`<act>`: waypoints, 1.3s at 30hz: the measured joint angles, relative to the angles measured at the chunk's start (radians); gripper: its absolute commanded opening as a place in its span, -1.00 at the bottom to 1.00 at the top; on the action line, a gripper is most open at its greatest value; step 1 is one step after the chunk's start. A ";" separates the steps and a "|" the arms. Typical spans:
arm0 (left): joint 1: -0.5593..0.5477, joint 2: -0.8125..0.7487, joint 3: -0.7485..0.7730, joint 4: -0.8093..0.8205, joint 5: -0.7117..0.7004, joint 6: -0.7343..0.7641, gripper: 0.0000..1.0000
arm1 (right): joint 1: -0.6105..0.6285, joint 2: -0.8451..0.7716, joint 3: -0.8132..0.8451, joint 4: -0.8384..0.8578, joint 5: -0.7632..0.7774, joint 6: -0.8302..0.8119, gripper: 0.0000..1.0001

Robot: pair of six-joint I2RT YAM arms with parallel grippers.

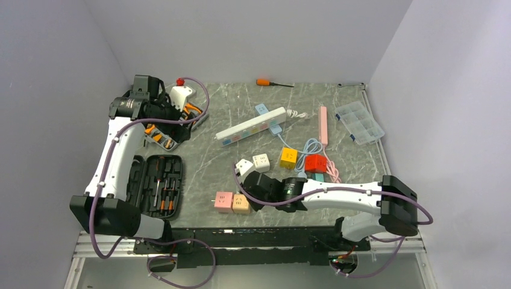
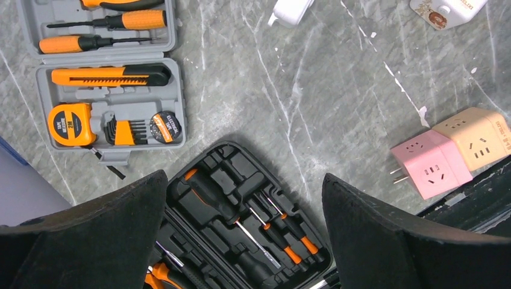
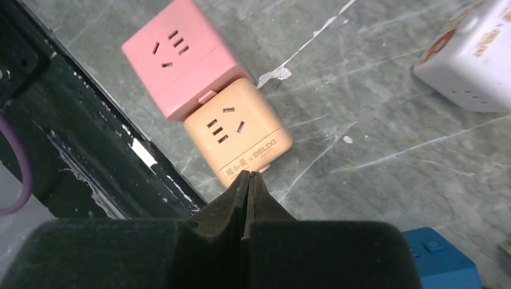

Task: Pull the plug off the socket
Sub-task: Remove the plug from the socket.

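Right fingers [image 3: 232,201] are pressed together on nothing, just beside the peach cube [image 3: 238,135] that's joined to the pink cube [image 3: 181,57]. Left fingers [image 2: 102,229] are spread wide. With no grip, a pull probably just nudges both.

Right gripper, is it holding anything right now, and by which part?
Nothing. The right gripper is shut on itself, its tips at the edge of the peach socket cube.

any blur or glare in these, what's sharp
Top external view: soft even light, no glare on the grey marbled tabletop. Left wrist view: open left end effector dark and soft, orange tape measure sharp. Right wrist view: shut right end effector blurred; print on the peach cube socket legible.
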 measured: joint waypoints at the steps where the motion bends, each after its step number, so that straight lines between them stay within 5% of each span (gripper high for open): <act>1: 0.000 0.003 0.004 -0.003 0.003 -0.001 0.99 | 0.000 0.008 -0.003 0.002 -0.011 0.000 -1.00; 16: 0.000 0.031 -0.023 0.022 0.070 -0.003 0.99 | 0.013 0.111 -0.001 0.070 -0.157 0.022 -1.00; 28: 0.000 0.050 0.000 0.020 0.097 -0.003 0.99 | 0.021 0.177 0.002 0.067 -0.101 0.084 -1.00; 39: 0.000 0.061 -0.055 0.038 0.030 0.013 0.99 | -0.147 0.299 0.068 0.037 -0.040 0.027 -0.96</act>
